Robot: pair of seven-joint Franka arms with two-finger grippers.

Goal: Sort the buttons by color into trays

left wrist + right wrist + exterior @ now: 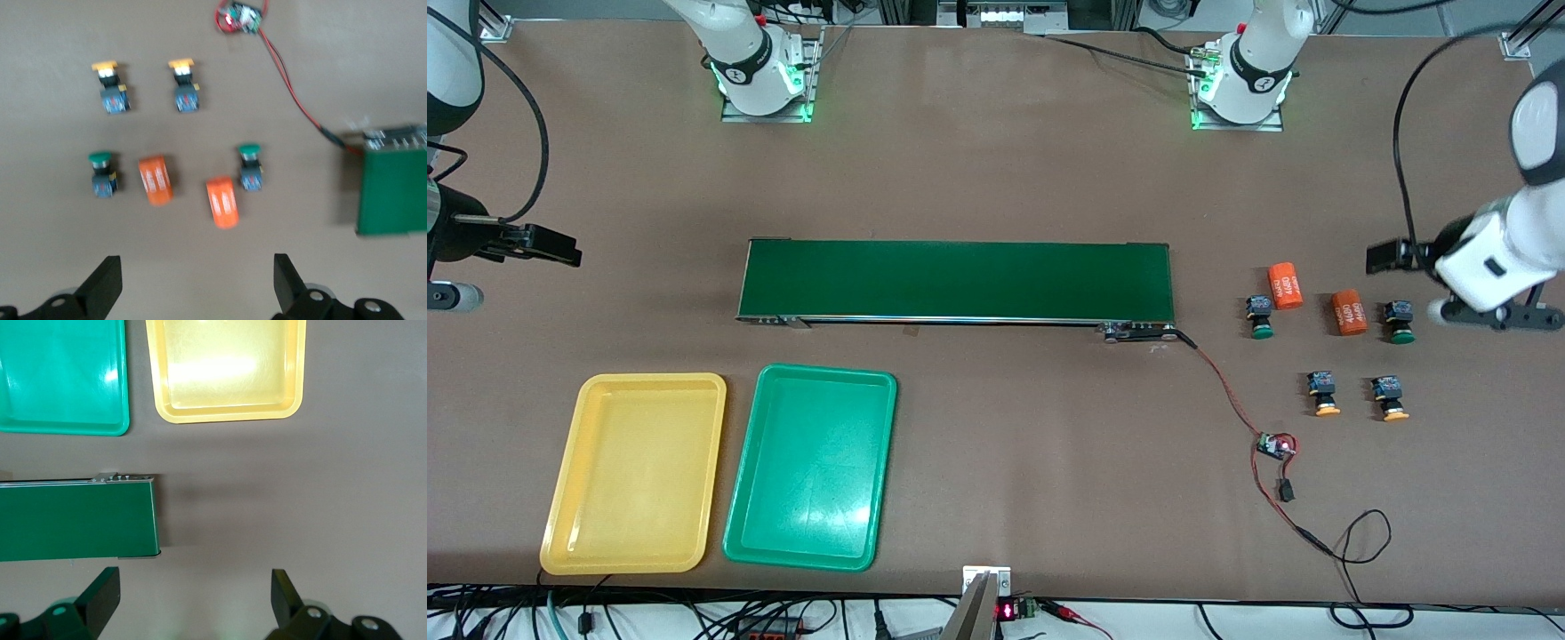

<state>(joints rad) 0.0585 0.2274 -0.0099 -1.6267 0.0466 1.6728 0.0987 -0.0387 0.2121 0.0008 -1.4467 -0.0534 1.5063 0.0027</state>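
Four buttons [1329,360] lie loose by my spread left gripper [193,283]; trays [720,471] bare; my right gripper [193,600] spread, over table.

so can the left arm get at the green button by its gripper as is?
Probably yes. The left gripper is open over bare table near that green button. An orange cylinder lies close beside the button and may crowd a finger.

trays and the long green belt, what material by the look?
Yellow tray and green tray: likely moulded plastic, glossy; lamp glare shows on their floors. Belt: probably matte rubber or PVC, no glare, with a metal-looking edge rail.
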